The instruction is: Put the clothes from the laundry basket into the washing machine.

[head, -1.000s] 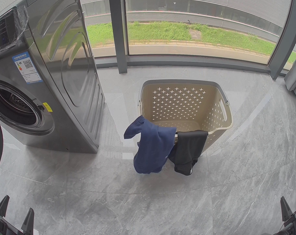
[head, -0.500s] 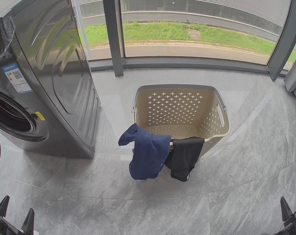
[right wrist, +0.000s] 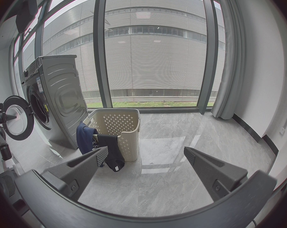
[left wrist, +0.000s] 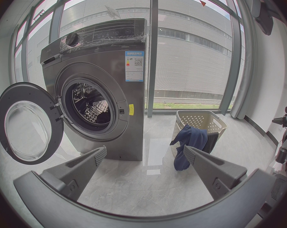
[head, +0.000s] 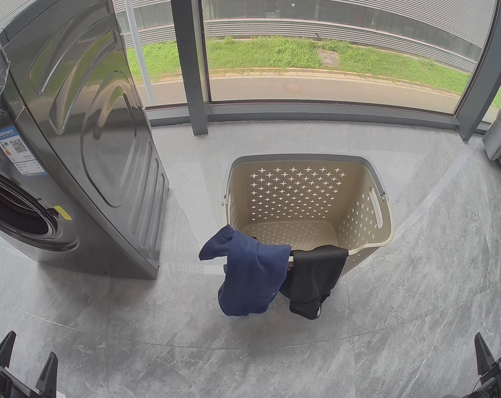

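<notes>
The laundry basket point(head: 308, 158) stands on the floor by the window. The washing machine point(head: 101, 139) is beside it, with a strip of bare floor between them. Two clothes hang over the basket's near edge, half in and half out. A blue cloth point(head: 249, 276) hangs by the near left corner, and a black cloth point(head: 314, 281) touches it near the middle. Hanging like that, they look easy to pinch at the rim. The machine's round door point(left wrist: 27, 123) is swung wide, so the hole is ready. The left gripper point(head: 30, 346) and right gripper point(head: 494, 327) sit low, well apart from the basket. Both are spread wide and hold nothing. There is lots of open floor in front of the basket.
</notes>
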Controlling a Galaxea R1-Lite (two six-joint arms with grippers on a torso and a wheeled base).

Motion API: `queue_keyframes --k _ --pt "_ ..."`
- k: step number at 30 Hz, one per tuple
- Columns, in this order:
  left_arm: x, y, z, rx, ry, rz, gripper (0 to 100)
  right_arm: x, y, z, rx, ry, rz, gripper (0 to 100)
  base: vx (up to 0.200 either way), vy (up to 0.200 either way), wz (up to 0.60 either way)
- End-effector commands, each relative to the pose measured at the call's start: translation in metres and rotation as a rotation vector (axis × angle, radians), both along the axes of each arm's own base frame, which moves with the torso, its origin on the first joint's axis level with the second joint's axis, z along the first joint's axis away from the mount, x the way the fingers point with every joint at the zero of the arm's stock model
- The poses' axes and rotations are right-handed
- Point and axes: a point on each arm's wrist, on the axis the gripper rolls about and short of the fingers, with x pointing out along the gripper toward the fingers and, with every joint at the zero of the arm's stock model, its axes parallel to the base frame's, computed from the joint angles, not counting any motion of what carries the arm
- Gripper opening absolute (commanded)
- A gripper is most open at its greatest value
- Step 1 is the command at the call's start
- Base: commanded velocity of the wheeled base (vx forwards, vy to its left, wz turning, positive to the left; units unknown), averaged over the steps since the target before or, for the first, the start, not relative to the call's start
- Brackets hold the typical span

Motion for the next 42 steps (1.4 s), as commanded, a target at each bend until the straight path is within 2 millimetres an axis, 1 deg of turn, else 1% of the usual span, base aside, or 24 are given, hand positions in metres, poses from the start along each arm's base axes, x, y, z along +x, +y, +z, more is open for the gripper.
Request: queue_keyframes --k 1,7,18,20,21,22,24,25,26,28,29,30,31,32,33,34,35,36,38,40,42 --pt "0.0 0.0 -0.005 -0.001 0.003 0.0 100 0.0 0.0 -0.005 0.002 0.002 -0.002 100 0.0 0.0 0.0" --pt "0.0 0.0 -0.005 -0.001 0.005 0.0 100 0.0 0.0 -0.005 0.001 0.002 -0.002 100 0.167 0.0 0.0" --pt "0.0 0.0 -0.005 -0.011 0.004 0.0 100 0.0 0.0 -0.005 -0.004 0.002 -0.016 100 0.0 0.0 0.0" --pt "0.0 0.0 -0.005 -0.008 0.003 0.0 100 -0.001 0.0 -0.003 -0.012 -0.012 -0.009 100 0.0 0.0 0.0" --pt "0.0 0.0 -0.005 -0.008 0.003 0.0 100 -0.006 0.0 0.019 -0.006 -0.106 -0.007 100 0.0 0.0 0.0" --pt "0.0 0.0 -0.005 -0.008 0.003 0.0 100 -0.012 0.0 0.037 -0.002 -0.161 -0.006 100 0.0 0.0 0.0" --pt "0.0 0.0 -0.005 -0.005 0.003 0.0 100 -0.014 0.0 0.061 0.002 -0.182 -0.001 100 0.0 0.0 0.0" --pt "0.0 0.0 -0.005 -0.003 0.003 0.0 100 -0.008 0.0 0.068 0.01 -0.147 0.001 100 0.0 0.0 0.0" --pt "0.0 0.0 -0.005 -0.001 0.003 0.0 100 -0.005 0.0 0.07 0.013 -0.125 0.005 100 -0.2 0.0 0.0" --pt "0.0 0.0 -0.005 -0.005 0.003 0.0 100 0.014 0.0 0.075 0.054 -0.016 0.018 100 -0.2 0.0 0.0" --pt "0.0 0.0 -0.005 -0.005 0.003 0.0 100 0.014 0.0 0.075 0.054 -0.016 0.018 100 0.0 0.0 0.0" --pt "0.0 0.0 -0.005 -0.001 0.003 0.0 100 0.034 0.001 0.08 0.101 0.089 0.05 100 0.0 0.0 0.0" --pt "0.0 0.0 -0.005 -0.003 0.003 0.0 100 0.044 0.001 0.086 0.113 0.123 0.067 100 0.0 0.0 0.0" --pt "0.0 0.0 -0.005 -0.003 0.003 0.0 100 0.044 0.001 0.086 0.113 0.123 0.067 100 0.0 0.0 0.0" --pt "0.0 0.0 -0.005 -0.009 0.005 -0.002 100 0.066 0.003 0.095 0.118 0.176 0.104 100 0.0 0.0 0.0" --pt "0.0 0.0 -0.005 -0.009 0.005 -0.002 100 0.066 0.003 0.095 0.118 0.176 0.104 100 0.0 0.0 0.0" --pt "0.0 0.0 -0.005 -0.008 0.004 -0.002 100 0.089 0.006 0.102 0.107 0.202 0.137 100 0.0 0.0 0.0" --pt "0.0 0.0 -0.005 -0.008 0.004 -0.002 100 0.101 0.009 0.105 0.1 0.204 0.16 100 0.0 0.0 0.0" --pt "0.0 0.0 -0.005 -0.008 0.004 -0.002 100 0.121 0.017 0.108 0.095 0.213 0.214 100 0.0 0.0 0.0" --pt "0.0 0.0 -0.005 -0.008 0.003 0.0 100 0.139 0.027 0.105 0.093 0.241 0.253 100 0.0 0.0 0.0" --pt "0.0 0.0 -0.005 -0.009 0.004 -0.002 100 0.153 0.034 0.1 0.084 0.274 0.252 100 0.0 0.0 0.0"
